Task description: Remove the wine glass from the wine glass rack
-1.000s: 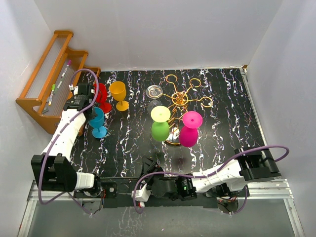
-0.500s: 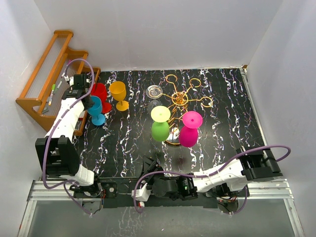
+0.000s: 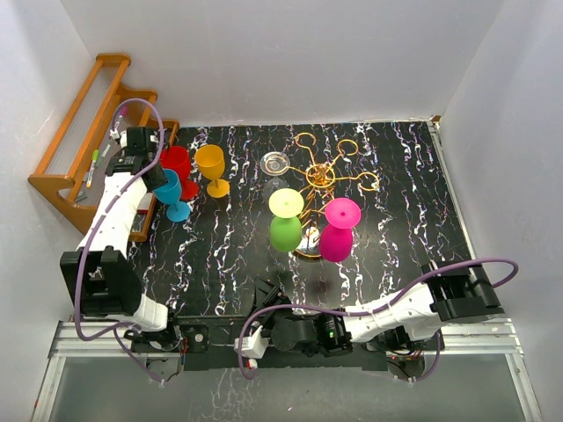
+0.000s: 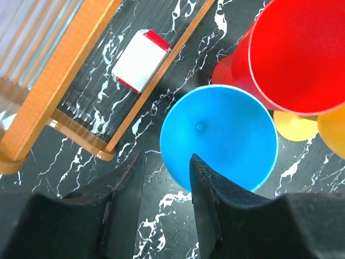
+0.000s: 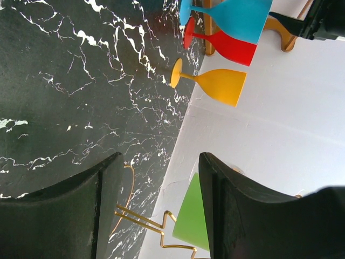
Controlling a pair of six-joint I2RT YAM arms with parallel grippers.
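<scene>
- Left gripper [image 4: 164, 162] hangs over the blue glass [image 4: 218, 137] at far left, jaws parted, clamping nothing.
- Right gripper [image 5: 159, 162] gapes wide and empty, near centre.
- Green wine glass [image 3: 285, 230] hangs foot-up, stem vertical, on the wine glass rack [image 3: 321, 176], just beyond it: that's the nearer arm.

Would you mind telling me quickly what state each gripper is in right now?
Left gripper: open, its fingers astride the blue glass rim, not gripping it.
Right gripper: open, holding nothing.
</scene>
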